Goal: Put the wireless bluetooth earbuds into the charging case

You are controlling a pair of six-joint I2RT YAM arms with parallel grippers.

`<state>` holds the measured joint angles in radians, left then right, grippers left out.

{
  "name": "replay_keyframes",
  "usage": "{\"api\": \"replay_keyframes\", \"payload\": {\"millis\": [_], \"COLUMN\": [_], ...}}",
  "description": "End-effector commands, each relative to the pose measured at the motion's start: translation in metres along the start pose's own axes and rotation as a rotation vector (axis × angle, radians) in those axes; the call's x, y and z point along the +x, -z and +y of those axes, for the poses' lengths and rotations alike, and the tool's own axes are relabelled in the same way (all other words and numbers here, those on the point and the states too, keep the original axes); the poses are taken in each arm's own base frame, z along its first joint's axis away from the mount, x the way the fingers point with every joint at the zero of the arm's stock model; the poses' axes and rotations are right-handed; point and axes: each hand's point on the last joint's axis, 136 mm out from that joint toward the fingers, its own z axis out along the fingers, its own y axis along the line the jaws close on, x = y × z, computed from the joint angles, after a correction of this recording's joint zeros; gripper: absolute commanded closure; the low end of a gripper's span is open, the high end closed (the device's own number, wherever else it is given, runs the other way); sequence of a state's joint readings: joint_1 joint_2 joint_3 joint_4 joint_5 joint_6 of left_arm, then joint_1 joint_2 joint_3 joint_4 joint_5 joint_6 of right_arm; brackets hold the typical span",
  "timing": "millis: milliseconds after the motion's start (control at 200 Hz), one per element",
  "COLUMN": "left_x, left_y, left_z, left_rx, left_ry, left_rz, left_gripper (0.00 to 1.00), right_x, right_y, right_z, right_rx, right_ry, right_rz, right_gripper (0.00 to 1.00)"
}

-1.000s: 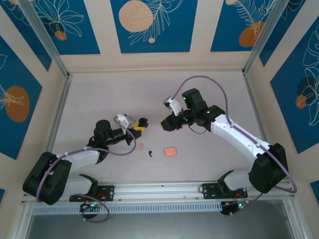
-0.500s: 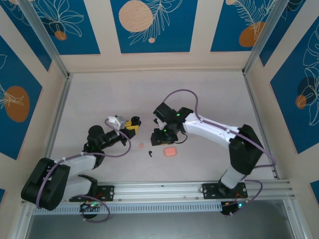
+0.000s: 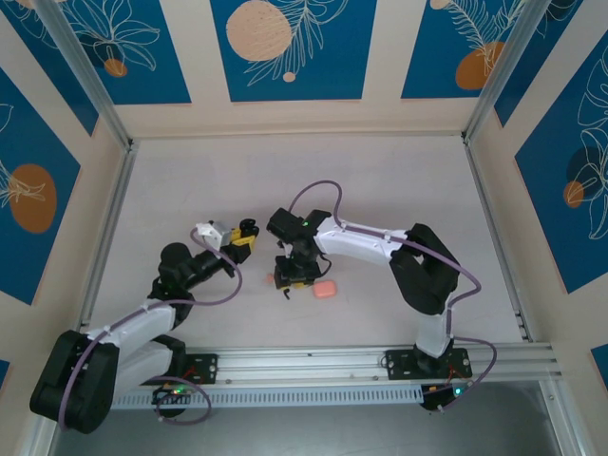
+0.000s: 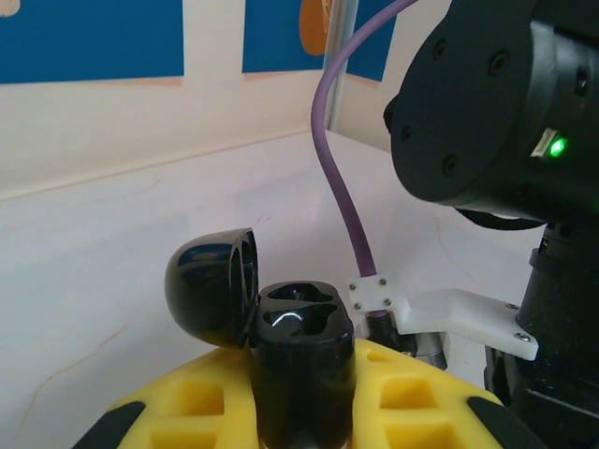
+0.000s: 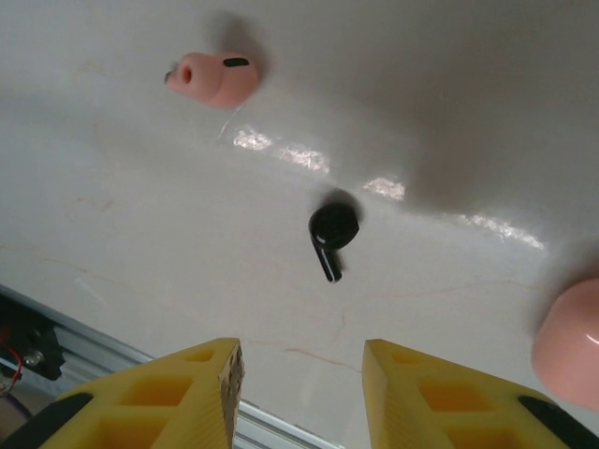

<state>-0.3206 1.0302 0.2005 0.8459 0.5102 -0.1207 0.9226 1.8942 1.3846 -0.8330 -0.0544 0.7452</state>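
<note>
Right claw (image 5: 301,363) swung over black earbud (image 5: 332,232), jaws apart | left claw (image 4: 299,398) grips black case (image 4: 299,323)

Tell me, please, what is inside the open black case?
The black case shows two glossy sockets, seemingly empty; their dark bottoms cannot be made out.

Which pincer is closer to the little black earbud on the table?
Right. The right pincer hovers close above the black earbud; the left pincer sits farther back-left, gripping a black case.
</note>
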Motion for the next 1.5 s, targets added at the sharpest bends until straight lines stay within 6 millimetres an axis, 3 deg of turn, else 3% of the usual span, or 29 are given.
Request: {"api": "replay_keyframes", "payload": {"millis": [0, 800, 1175, 1495], "left_x": [0.004, 0.002, 0.004, 0.007], "left_y": [0.003, 0.001, 0.000, -0.001], "left_z": [0.006, 0.006, 0.005, 0.005], "left_rx": [-0.030, -0.024, -0.015, -0.009], "left_ry": [-0.015, -0.018, -0.017, -0.013], "left_rz": [0.011, 0.011, 0.019, 0.031], "left_gripper": [0.91, 0.91, 0.91, 0.91], "right_x": [-0.001, -0.019, -0.012, -0.012], "right_y": [-0.004, -0.041, -0.048, -0.041], "right_z": [0.006, -0.005, -0.008, -0.010], "right_rx": [-0.015, 0.007, 0.064, 0.066], "right_ry": [-0.028, -0.088, -0.077, -0.096], "right_rz": [0.026, 0.054, 0.064, 0.026], "right_gripper": [0.62, 0.66, 0.72, 0.79]}}
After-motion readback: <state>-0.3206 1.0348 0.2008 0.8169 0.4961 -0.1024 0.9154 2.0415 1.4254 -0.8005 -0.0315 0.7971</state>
